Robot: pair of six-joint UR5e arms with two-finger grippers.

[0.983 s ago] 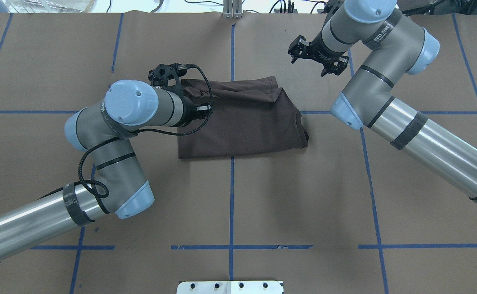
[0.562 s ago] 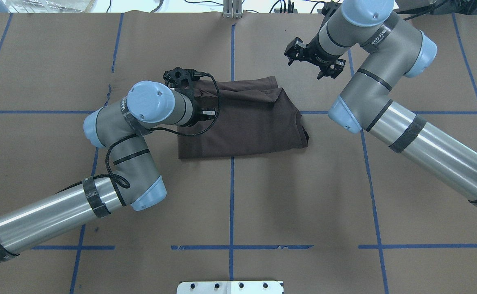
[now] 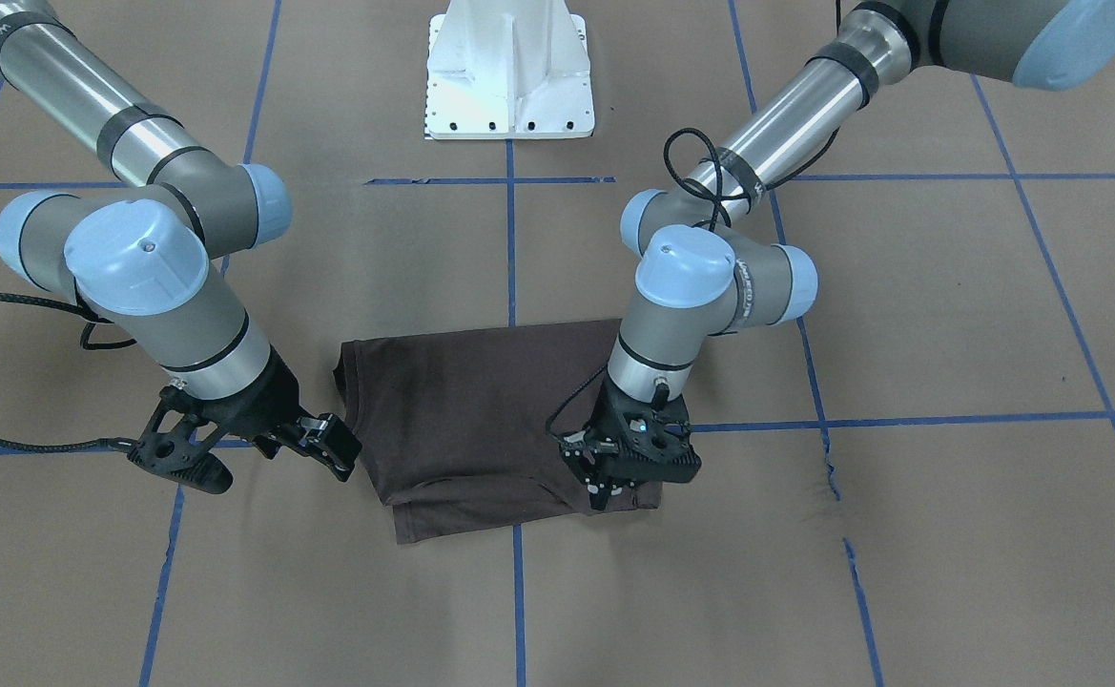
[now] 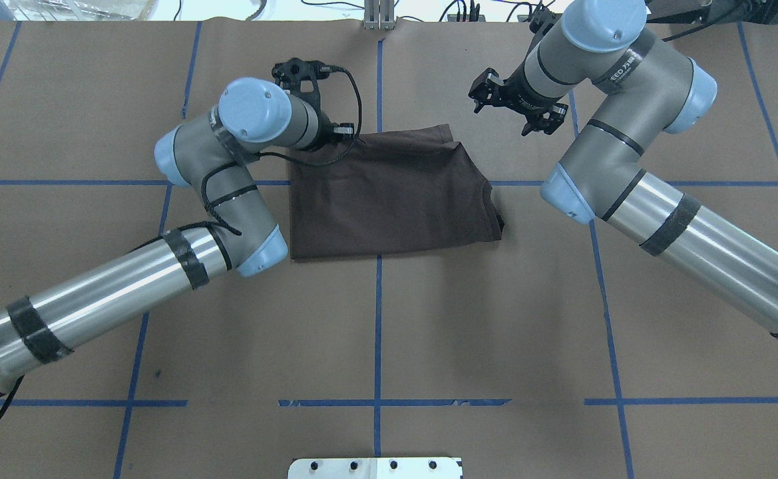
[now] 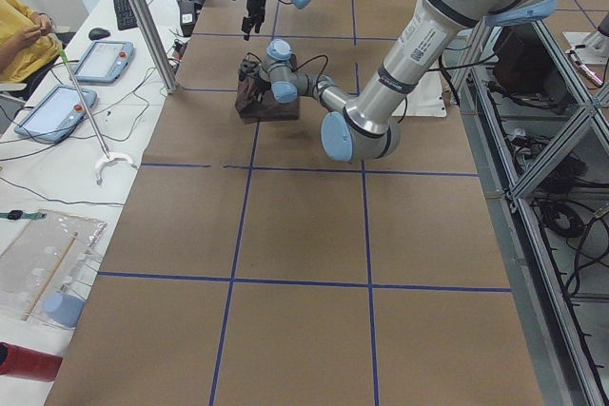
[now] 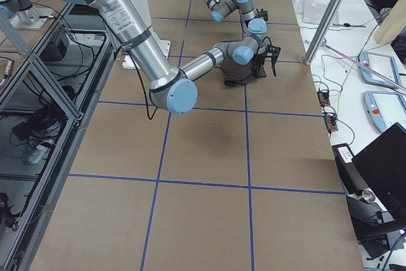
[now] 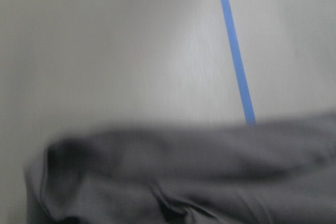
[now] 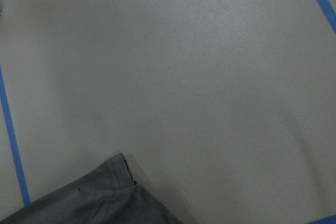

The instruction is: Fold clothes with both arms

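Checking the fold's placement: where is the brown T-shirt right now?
Overhead view: the T-shirt lies folded across the central blue tape line, the left gripper at its far-left corner.

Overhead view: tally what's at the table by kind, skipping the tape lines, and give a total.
T-shirt: 1
Robot arms: 2, left arm and right arm
Pedestal base: 1
Total: 4

My left wrist view is blurred, smearing the T-shirt [image 7: 199,182]; whether my left pincer [image 3: 607,494] grips the corner right beneath it, I cannot tell.
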